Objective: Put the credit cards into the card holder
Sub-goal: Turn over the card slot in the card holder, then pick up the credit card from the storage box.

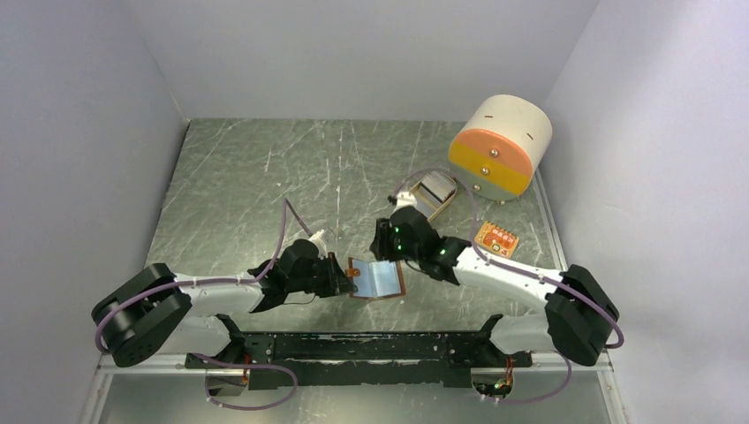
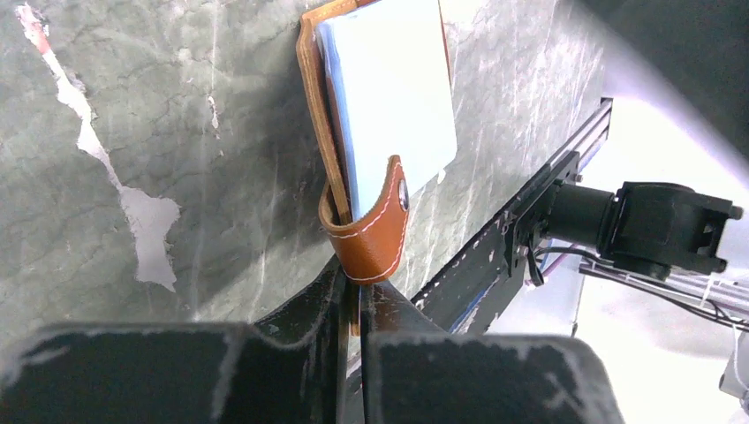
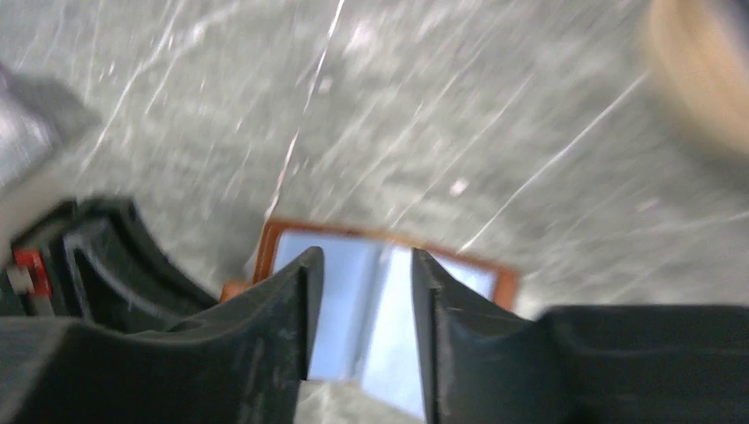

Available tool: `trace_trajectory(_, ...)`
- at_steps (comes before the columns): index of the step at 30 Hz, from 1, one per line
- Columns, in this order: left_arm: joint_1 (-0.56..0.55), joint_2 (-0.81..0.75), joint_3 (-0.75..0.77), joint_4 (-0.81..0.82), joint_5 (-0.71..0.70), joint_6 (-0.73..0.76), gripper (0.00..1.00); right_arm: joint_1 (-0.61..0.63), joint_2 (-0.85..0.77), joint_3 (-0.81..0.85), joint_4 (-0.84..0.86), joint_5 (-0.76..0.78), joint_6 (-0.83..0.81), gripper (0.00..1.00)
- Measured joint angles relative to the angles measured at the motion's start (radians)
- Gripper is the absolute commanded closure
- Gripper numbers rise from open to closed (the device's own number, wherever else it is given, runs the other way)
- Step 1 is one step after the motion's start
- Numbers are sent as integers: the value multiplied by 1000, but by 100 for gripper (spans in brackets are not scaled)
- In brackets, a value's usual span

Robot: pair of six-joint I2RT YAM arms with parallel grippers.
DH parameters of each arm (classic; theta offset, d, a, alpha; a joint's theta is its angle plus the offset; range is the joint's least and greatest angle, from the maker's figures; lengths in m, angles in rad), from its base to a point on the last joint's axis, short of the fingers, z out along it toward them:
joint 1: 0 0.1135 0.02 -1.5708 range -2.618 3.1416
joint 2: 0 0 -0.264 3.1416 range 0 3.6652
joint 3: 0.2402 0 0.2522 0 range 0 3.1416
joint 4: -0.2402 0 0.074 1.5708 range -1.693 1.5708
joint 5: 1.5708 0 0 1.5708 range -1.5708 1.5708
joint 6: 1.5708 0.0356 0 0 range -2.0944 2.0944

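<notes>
Fingers (image 2: 305,327), left gripper (image 2: 353,290): clamped on card holder (image 2: 366,238). Right gripper (image 3: 360,300): parted, empty, above it. Beneath: grey marbled table (image 1: 265,177); pale walls (image 1: 353,53).

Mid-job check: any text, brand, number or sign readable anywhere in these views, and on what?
None legible in any view.
On the small orange square packet: pale markings, too small to read.
On the open brown leather wallet: no lettering shows.
On the cream-and-orange drum box: no label shows.
</notes>
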Motion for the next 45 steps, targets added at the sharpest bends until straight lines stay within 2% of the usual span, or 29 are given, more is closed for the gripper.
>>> trace_trajectory(2, 0, -7, 0, -13, 0, 11, 91, -34, -7, 77, -51, 56, -87, 43)
trace_trajectory(7, 0, -34, 0, -23, 21, 27, 88, -126, 31, 253, -133, 211, -299, 40)
trace_trajectory(15, 0, -41, 0, -25, 76, 49, 88, -238, 315, 446, -185, 467, -600, 35)
trace_trajectory(23, 0, -40, -2, 4, 110, 46, 87, -328, 546, 552, -212, 597, -774, 26)
trace_trajectory(34, 0, -69, -15, 11, 112, 46, 87, -370, 660, 556, -140, 641, -907, 27)
trace_trajectory(45, 0, -71, -37, 14, 112, 39, 87, -373, 690, 566, -129, 666, -936, 47)
